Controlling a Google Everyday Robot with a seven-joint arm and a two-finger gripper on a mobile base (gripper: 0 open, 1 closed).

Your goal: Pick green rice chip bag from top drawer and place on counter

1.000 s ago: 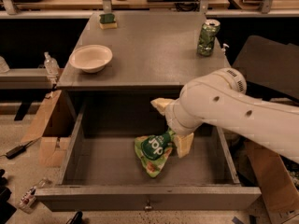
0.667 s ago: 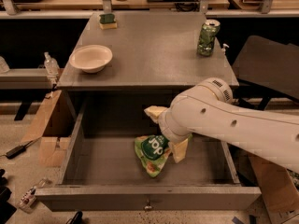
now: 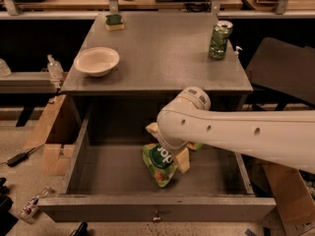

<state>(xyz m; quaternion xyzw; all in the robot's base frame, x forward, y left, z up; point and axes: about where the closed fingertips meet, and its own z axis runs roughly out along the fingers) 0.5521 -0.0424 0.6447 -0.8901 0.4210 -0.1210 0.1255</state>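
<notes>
The green rice chip bag (image 3: 159, 163) lies crumpled on the floor of the open top drawer (image 3: 108, 173), a little right of its middle. My gripper (image 3: 166, 145) hangs down into the drawer right over the bag, at the end of the white arm (image 3: 236, 134) that reaches in from the right. One cream finger (image 3: 151, 129) shows behind the bag's upper left and the other (image 3: 182, 160) at its right side, spread apart with the bag's top between them. The wrist hides the bag's upper part. The counter (image 3: 157, 48) lies above the drawer.
On the counter stand a white bowl (image 3: 96, 61) at the left, a green drink can (image 3: 219, 40) at the right and a sponge (image 3: 114, 21) at the back. Cardboard boxes (image 3: 49, 136) stand left of the cabinet, a black chair (image 3: 283, 70) at the right.
The arm has swung left and the gripper has come down closer over the bag. The bag has not moved.
</notes>
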